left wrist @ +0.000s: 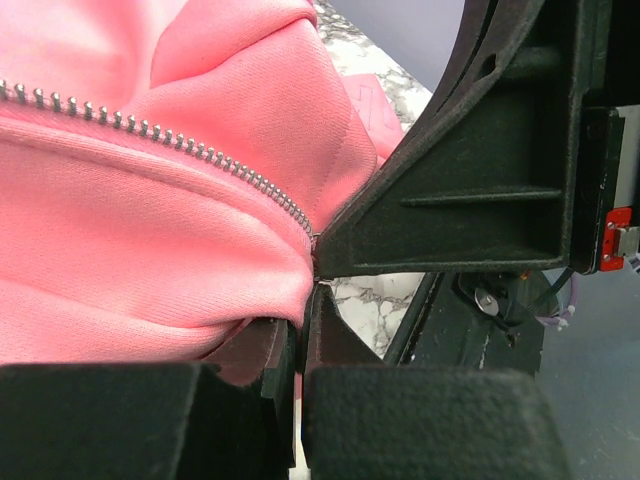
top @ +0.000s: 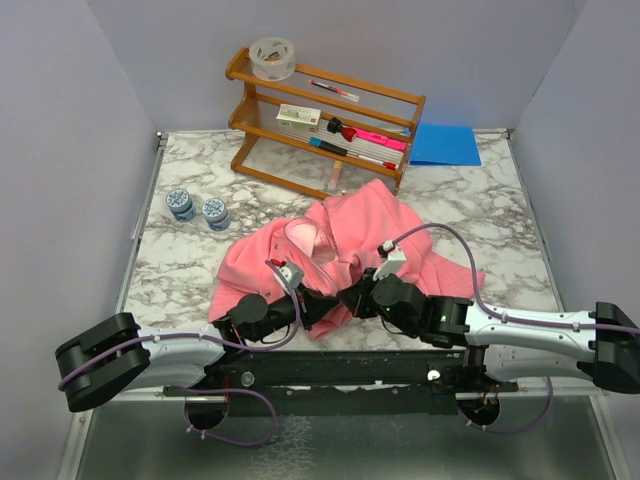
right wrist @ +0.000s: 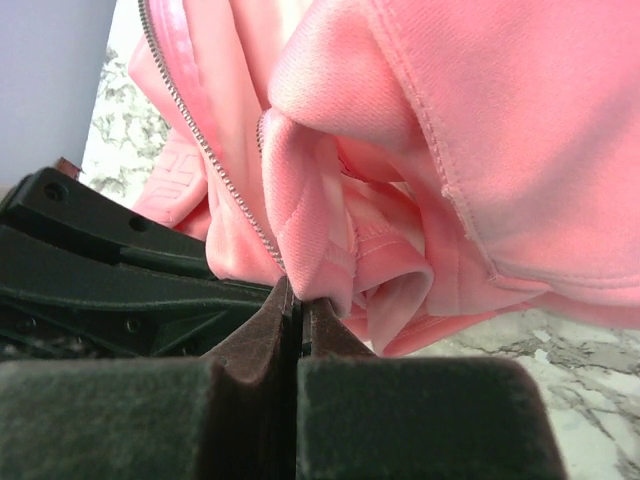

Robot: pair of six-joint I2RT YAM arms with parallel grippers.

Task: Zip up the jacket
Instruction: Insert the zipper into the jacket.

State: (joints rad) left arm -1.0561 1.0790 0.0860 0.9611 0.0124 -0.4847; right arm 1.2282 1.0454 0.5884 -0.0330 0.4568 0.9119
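Note:
The pink jacket [top: 350, 235] lies crumpled on the marble table, its front open and the paler lining showing. Both grippers meet at its near hem. My left gripper [top: 322, 308] is shut on the jacket's bottom edge where a row of metal zipper teeth [left wrist: 150, 132] ends; in the left wrist view the gripper [left wrist: 300, 305] pinches pink fabric [left wrist: 150, 250]. My right gripper [top: 355, 298] is shut on the other front edge, seen in the right wrist view [right wrist: 299, 298], just beside the zipper teeth [right wrist: 205, 150]. The zipper slider is not visible.
A wooden rack [top: 325, 120] with pens and small boxes stands at the back, a tape roll [top: 272, 58] on top. A blue folder [top: 445, 143] lies at the back right. Two small jars [top: 197, 208] stand at the left. The two grippers nearly touch.

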